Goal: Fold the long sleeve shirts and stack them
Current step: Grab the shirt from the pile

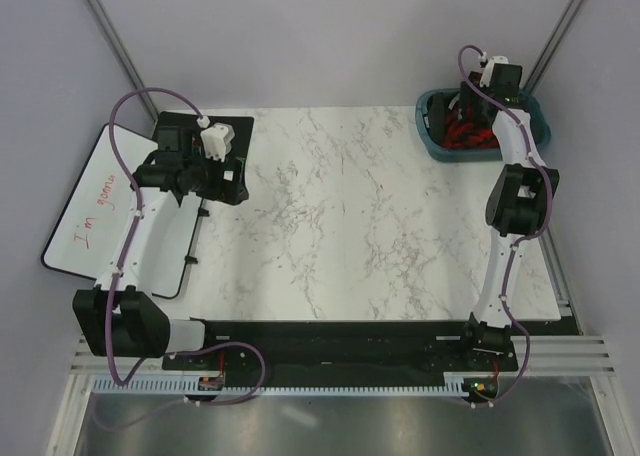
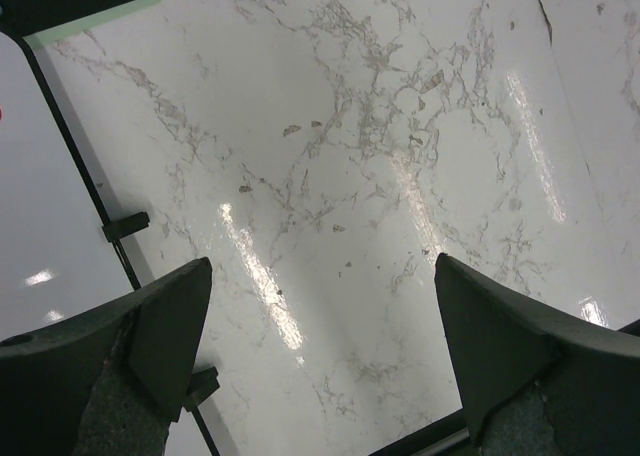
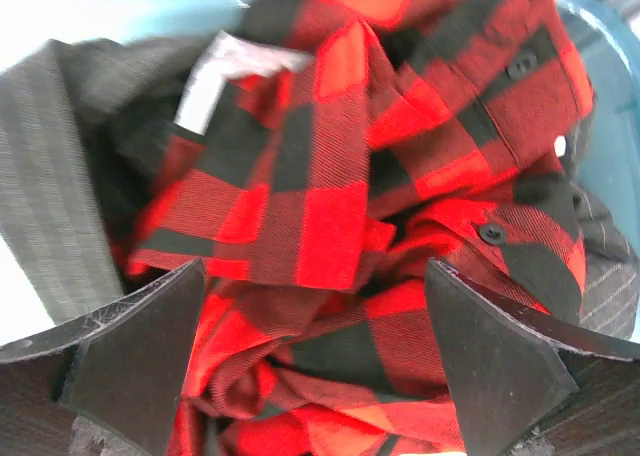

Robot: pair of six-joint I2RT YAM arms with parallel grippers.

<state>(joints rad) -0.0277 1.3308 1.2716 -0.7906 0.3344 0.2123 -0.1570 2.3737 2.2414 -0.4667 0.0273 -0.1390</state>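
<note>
Right hand [image 3: 312, 296] hangs with fingers spread wide just over the shirt [image 3: 330, 196], gripping nothing. Its wrist view shows the red-and-black check crumpled in the bin [image 3: 605, 66], white label [image 3: 215, 76] up, a grey striped garment [image 3: 50, 196] alongside. From above, the right arm [image 1: 515, 191] hides only part of that heap. Left hand [image 2: 320, 296], fingers likewise apart and holding nothing, hovers over the marble counter [image 2: 350, 126], with a whiteboard [image 1: 85, 221] beside it.
</note>
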